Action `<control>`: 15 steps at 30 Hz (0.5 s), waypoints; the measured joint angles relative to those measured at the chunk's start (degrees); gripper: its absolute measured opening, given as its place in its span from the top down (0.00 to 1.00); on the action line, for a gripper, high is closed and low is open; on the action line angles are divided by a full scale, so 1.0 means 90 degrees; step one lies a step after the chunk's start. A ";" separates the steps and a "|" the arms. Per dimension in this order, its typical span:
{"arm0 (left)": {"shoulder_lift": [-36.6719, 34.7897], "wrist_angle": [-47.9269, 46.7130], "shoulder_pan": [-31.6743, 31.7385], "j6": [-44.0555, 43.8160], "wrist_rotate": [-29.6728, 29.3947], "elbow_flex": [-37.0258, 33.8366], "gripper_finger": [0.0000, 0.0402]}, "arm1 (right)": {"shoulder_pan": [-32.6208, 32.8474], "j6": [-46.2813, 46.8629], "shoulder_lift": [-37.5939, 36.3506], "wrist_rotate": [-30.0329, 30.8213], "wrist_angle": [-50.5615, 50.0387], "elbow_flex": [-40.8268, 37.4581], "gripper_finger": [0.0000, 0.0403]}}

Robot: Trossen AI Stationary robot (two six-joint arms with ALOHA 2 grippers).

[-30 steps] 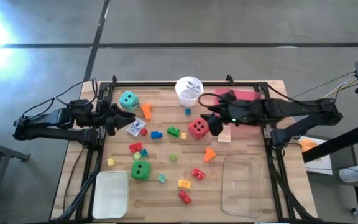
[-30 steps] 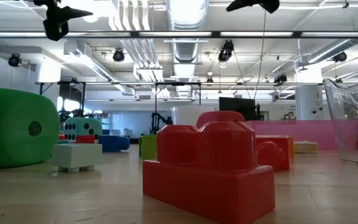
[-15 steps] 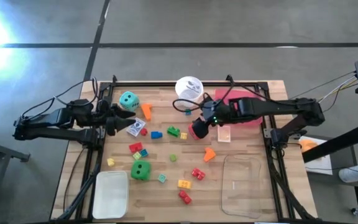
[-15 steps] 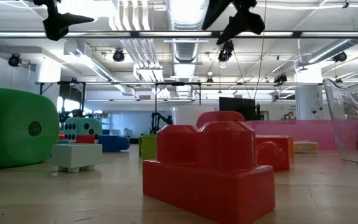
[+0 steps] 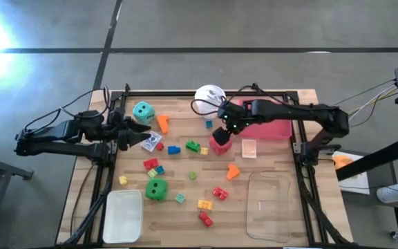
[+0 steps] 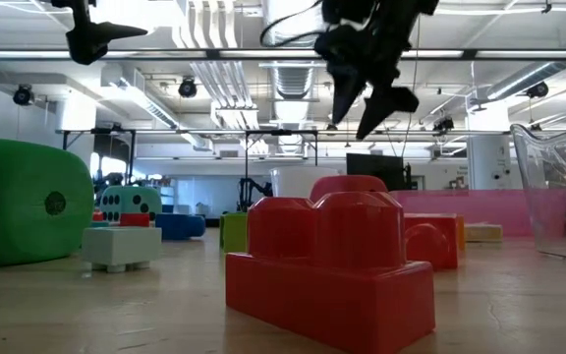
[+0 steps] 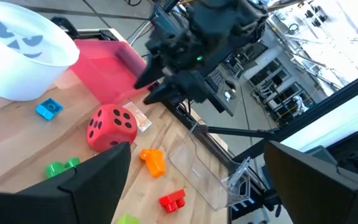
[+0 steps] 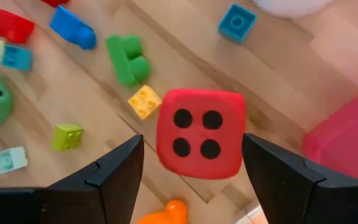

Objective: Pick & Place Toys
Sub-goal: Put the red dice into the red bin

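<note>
Open right gripper [image 8: 191, 180] poised above red die [image 8: 199, 133]; best lowered straight, centred, before closing. Left gripper [image 5: 135, 131] open, waiting.

One camera is looking straight down from high above, taking in the whole table [image 5: 268, 207] and both arms. Another is sitting down at table height, looking level across the wood into the room behind, very near a red brick [image 6: 330, 270]. The left wrist camera is looking across the table from the left side. The right wrist camera is looking down from close above. Both wrist cameras and the top camera are sharing the red dice [image 8: 199, 133].
</note>
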 joint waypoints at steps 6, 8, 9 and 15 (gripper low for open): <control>0.0000 0.0000 0.0000 -0.0041 0.0003 -0.0005 0.07 | -0.0072 -0.0409 0.0588 -0.0118 -0.0031 0.0000 0.35; 0.0000 -0.0002 0.0000 -0.0043 0.0017 -0.0005 0.07 | -0.0087 -0.0464 0.0706 -0.0103 -0.0016 -0.0001 0.35; 0.0000 -0.0002 0.0000 -0.0043 0.0020 -0.0005 0.07 | -0.0091 -0.0501 0.0741 -0.0091 -0.0017 -0.0003 0.35; 0.0000 -0.0008 0.0001 -0.0044 0.0020 -0.0005 0.07 | -0.0168 -0.0761 0.0726 0.0031 -0.0008 -0.0065 0.35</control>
